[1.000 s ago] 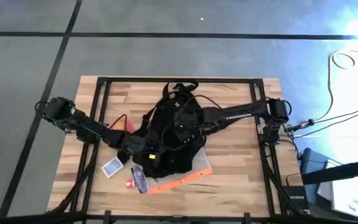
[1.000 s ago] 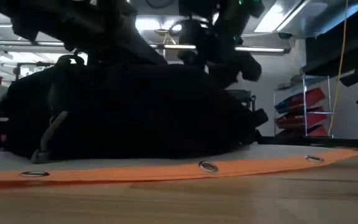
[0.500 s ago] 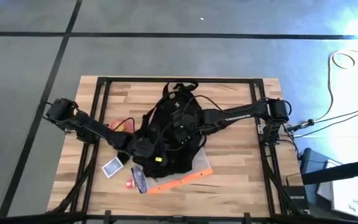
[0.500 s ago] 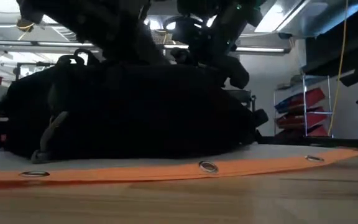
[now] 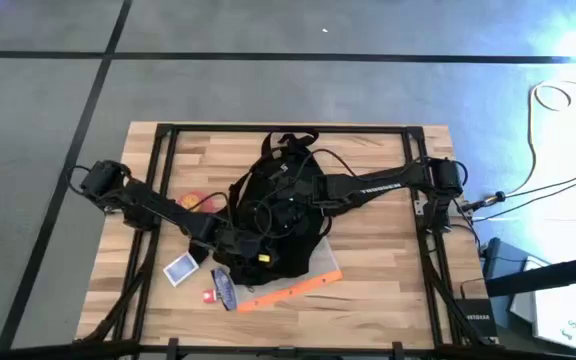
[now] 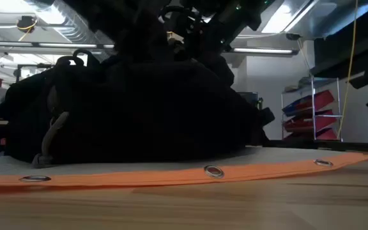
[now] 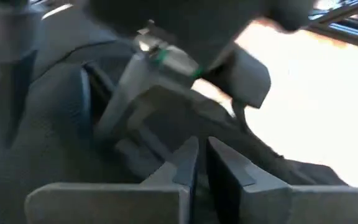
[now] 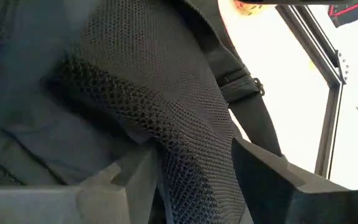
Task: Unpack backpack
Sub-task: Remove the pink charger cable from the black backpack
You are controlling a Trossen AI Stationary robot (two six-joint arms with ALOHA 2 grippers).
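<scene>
The black backpack [image 5: 280, 205] lies flat in the middle of the table, its underside resting on a white sheet with an orange edge [image 5: 308, 282]. My right gripper [image 5: 286, 208] reaches in from the table's right and is over the backpack's middle, shut on its mesh fabric. My left gripper [image 5: 256, 240] comes from the left and hovers over the backpack's near left part. Its fingers [image 7: 185, 165] stand almost together with nothing showing between them. In the low view the backpack [image 6: 133, 115] fills the picture and both arms come down onto its top. My right gripper pinches a raised fold of the backpack's black mesh padding [image 8: 185, 155] between its two fingers, coming from above at a slant from the table's right. The rest of the backpack stays on the sheet. My left gripper is just above the fabric; whether it touches, I cannot tell.
Left of the backpack lie a small card box [image 5: 180, 268], a small red item [image 5: 209, 296], a dark flat object [image 5: 224, 290] and a red-orange thing [image 5: 200, 200]. The table's black frame rails [image 5: 168, 140] run along its edges. Bare wood is at the near right.
My left gripper has moved toward the table's right, from the backpack's left edge onto its top. My right gripper has moved a little toward the left over the backpack's middle. In the low view the backpack's top now humps up higher under the arms.
</scene>
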